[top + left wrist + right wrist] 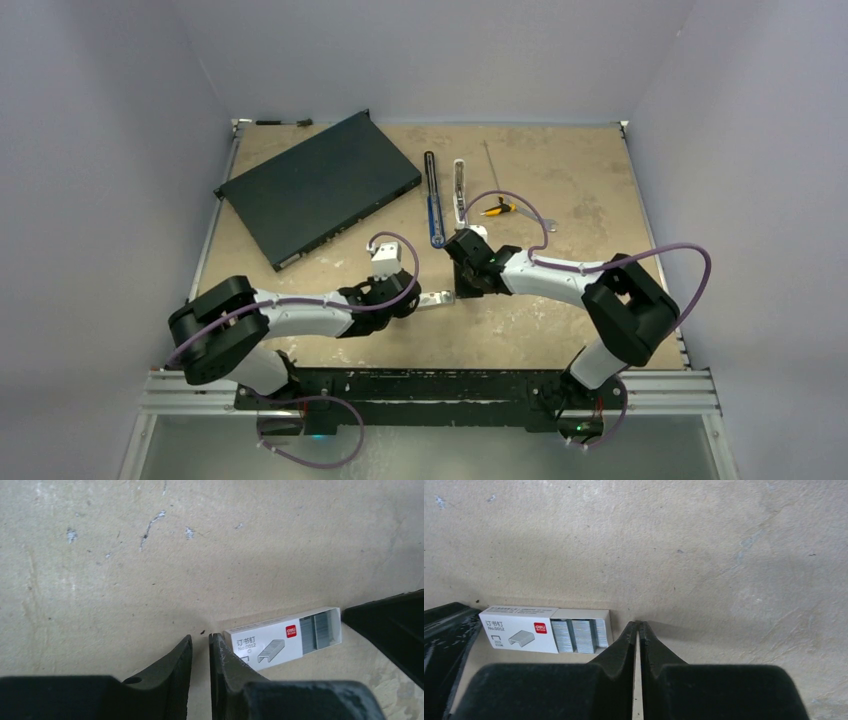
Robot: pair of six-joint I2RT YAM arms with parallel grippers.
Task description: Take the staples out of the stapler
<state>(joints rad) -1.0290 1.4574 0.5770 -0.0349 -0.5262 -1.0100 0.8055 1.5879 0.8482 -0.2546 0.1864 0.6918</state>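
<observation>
Worktop (560,330) clutter:
- flat black rack unit (320,185), askew in the far-left corner
- stapler (433,200), opened out flat near the middle of the far edge, black/blue base with the silver arm just beside it
- small yellow-handled tool (497,209) right of the stapler
- thin rod (489,160) near the far edge

Can't tell whether any strip sits in the stapler's magazine.

White staple box (270,642) lies near the worktop centre, its tray pushed part way out. The staples (320,632) show as grey strips in the tray.

Both arms reach low and inward, tips facing across the box. Left gripper (201,640) is down to a thin slit with nothing between the fingers. The box's closed end sits against the outside of its right finger (222,660). Right gripper (638,626) has its fingers pressed together, also empty, just beside the box's open tray end.

The box is the only thing between the two tips. The stapler sits beyond them toward the far edge, untouched.
</observation>
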